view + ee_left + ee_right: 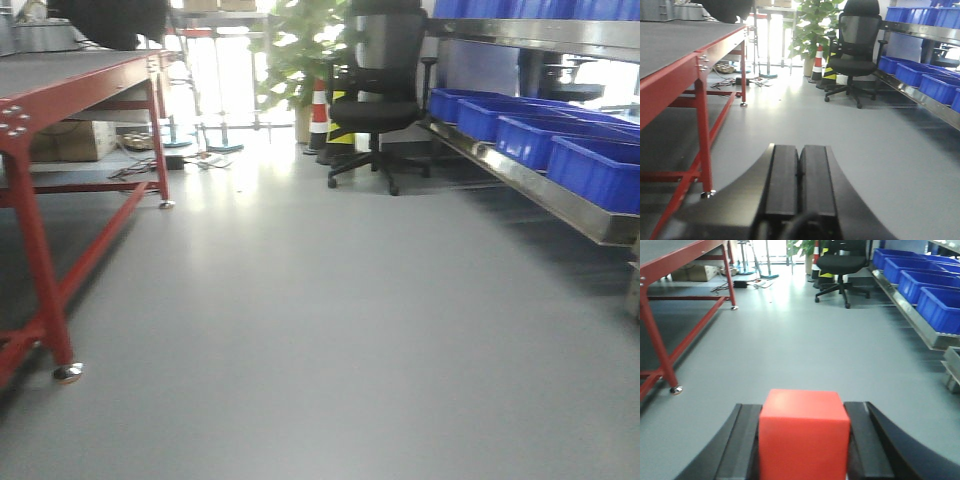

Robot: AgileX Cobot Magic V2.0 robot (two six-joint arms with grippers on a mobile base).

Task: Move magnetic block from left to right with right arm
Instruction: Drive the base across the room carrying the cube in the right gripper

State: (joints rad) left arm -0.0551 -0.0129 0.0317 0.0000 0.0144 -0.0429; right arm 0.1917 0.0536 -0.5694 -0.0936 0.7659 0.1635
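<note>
Two wrist cameras look out over a grey floor. The right gripper pinches the magnetic block, a bright red cube, between its dark jaws. The left gripper has its jaws pressed together, near a red table.

Left tool: both black fingers pressed flat together, only a thin seam showing between the pads. Nothing held. Wrist roughly level, tool pointing straight ahead.

Right tool: jaws parted and clamped on the magnetic block, with one black finger flush against each side face. The block sits square between them, its top face visible. Wrist close to level, pitched slightly downward, tool pointing straight ahead.
</note>
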